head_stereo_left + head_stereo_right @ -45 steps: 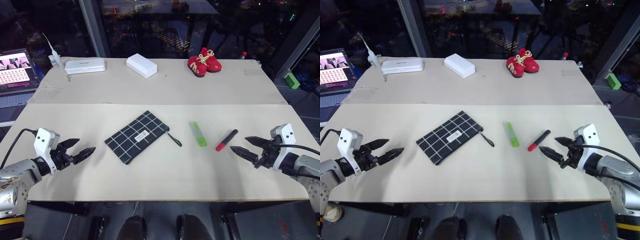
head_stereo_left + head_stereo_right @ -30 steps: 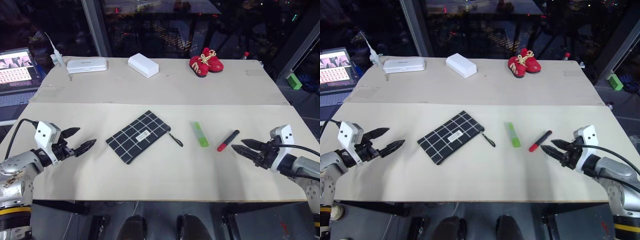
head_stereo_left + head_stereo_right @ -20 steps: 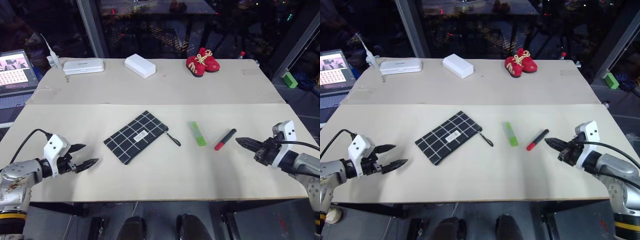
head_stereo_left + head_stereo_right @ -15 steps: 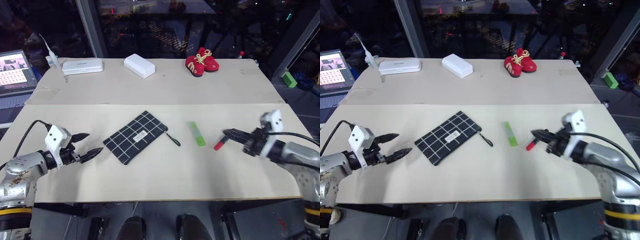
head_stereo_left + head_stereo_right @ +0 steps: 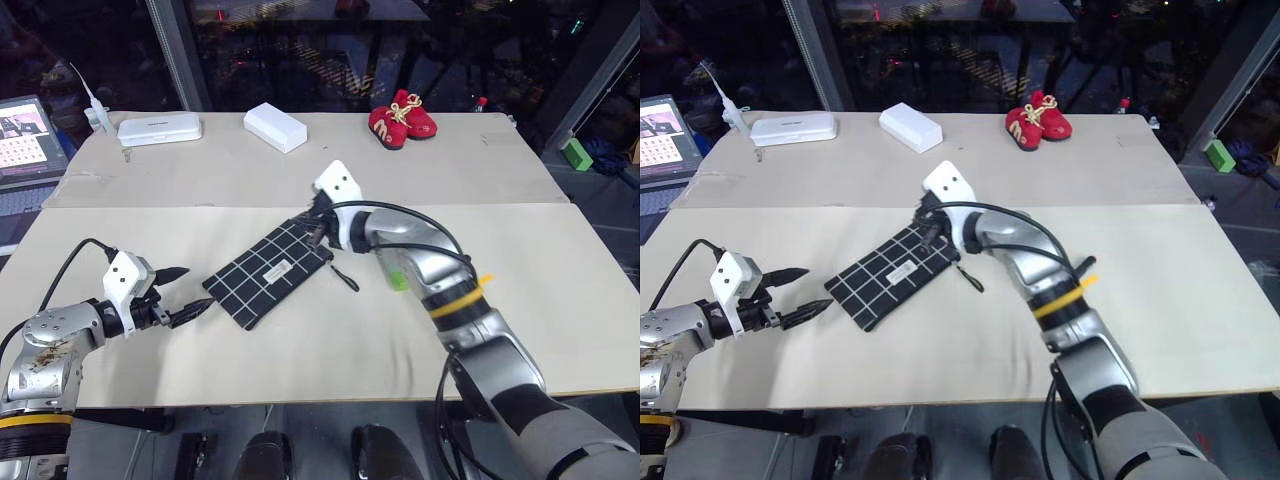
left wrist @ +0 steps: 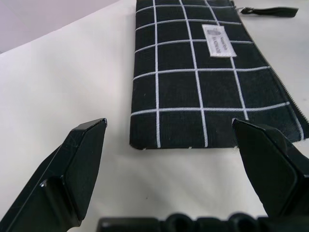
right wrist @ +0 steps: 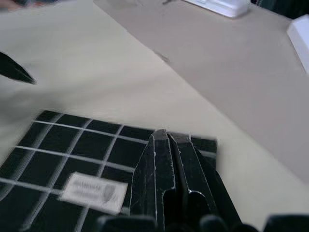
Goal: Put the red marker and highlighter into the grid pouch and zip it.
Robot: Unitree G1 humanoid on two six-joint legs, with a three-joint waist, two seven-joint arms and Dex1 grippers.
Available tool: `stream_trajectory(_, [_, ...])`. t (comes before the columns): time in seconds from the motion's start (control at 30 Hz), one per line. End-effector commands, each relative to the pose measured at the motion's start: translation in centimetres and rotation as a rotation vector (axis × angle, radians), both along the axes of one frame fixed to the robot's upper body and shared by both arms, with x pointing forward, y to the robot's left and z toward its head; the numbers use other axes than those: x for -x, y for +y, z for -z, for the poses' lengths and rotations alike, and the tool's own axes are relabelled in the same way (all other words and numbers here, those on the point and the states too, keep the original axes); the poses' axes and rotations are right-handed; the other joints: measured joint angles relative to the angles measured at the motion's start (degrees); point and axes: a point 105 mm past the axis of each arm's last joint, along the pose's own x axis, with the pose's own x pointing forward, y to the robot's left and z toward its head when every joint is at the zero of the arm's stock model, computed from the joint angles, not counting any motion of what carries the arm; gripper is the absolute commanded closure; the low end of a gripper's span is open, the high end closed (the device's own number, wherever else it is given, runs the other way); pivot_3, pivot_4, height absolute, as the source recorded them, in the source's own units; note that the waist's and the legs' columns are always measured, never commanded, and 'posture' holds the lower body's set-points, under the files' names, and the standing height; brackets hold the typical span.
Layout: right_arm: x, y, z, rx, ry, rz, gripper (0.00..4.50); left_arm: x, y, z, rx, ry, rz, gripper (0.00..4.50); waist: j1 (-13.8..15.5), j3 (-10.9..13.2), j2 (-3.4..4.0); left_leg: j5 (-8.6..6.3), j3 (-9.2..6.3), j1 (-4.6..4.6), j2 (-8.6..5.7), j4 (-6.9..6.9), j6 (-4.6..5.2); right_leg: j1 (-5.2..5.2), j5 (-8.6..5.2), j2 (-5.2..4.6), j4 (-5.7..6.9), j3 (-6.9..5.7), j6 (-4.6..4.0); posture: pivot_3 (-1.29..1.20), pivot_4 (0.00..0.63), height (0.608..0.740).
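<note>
A: How do the grippers stand around the grid pouch [image 5: 270, 273]?

B: The left gripper [image 5: 187, 295] sits just off the pouch's near-left corner, fingers spread wide and holding nothing. In the left wrist view its two black fingers [image 6: 67, 179] frame the pouch's short end without touching it. The right gripper [image 5: 318, 224] is over the pouch's far corner, by the zipper end, its fingers [image 7: 166, 169] pressed together with nothing between them.

A: Does it touch the fabric?

B: No, it is well above the pouch.

A: Is anything in the pouch?

B: It lies flat on the table [image 5: 300, 350]; its inside is not visible. The highlighter [image 5: 398, 275] lies to the right of the pouch, partly behind the right arm.

A: Do the wrist views add anything?

B: The left one shows the pouch's white label [image 6: 218, 40] and the pull cord [image 6: 268, 11] at the far end.
</note>
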Motion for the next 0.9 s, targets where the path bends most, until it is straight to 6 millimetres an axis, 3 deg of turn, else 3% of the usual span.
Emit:
stream_trajectory(0.03, [-1.4,-2.3,2.6,0.102,-0.021,0.049,4.49,0.3,-0.7,-0.1,-0.017,-0.027,0.017,0.0,0.2,0.0,0.0,0.0,0.01,0.0,-0.01,0.0,0.0,0.0,0.0,-0.02,0.0,0.0,0.0,0.0,0.15,0.74])
stream_trajectory(0.2, [-2.1,-4.3,5.0,0.169,-0.002,0.085,4.49,0.9,-1.1,0.6,-0.037,-0.027,0.024,0.0,-0.1,0.0,0.0,0.01,0.04,-0.01,0.02,0.0,-0.01,-0.05,0.0,-0.01,0.02,0.03,0.0,0.0,0.15,0.74])
stream_trajectory(0.43, [-2.6,-4.7,6.4,0.159,0.03,0.123,4.49,0.8,-1.6,0.7,-0.092,-0.063,0.05,0.0,-1.5,0.0,0.01,0.01,0.05,0.14,0.13,-0.01,-0.02,0.0,0.01,0.03,0.04,0.07,-0.02,0.0,0.15,0.74])
stream_trajectory(0.63, [-4.4,-6.1,2.6,0.082,-0.054,0.217,4.49,0.6,-1.8,0.8,-0.08,-0.058,0.059,0.0,-1.4,0.0,0.02,0.01,0.06,0.13,0.15,-0.01,-0.03,0.0,0.03,-0.01,0.06,0.07,-0.05,0.0,0.15,0.74])
stream_trajectory(0.73, [-4.5,-5.8,0.3,-0.019,-0.047,0.198,4.49,0.4,-1.8,0.9,-0.077,-0.052,0.065,0.0,-1.4,0.0,0.03,0.01,0.06,0.07,0.15,-0.03,-0.03,-0.04,0.03,-0.01,0.06,0.06,-0.06,0.0,0.15,0.74])
stream_trajectory(0.9, [-2.7,-3.7,1.5,-0.01,0.02,0.083,4.49,0.1,-2.0,1.0,-0.075,-0.047,0.075,0.0,-1.6,0.0,0.03,0.0,0.06,0.08,0.22,-0.08,-0.04,-0.04,0.04,0.03,0.06,0.03,-0.06,0.0,0.15,0.74])
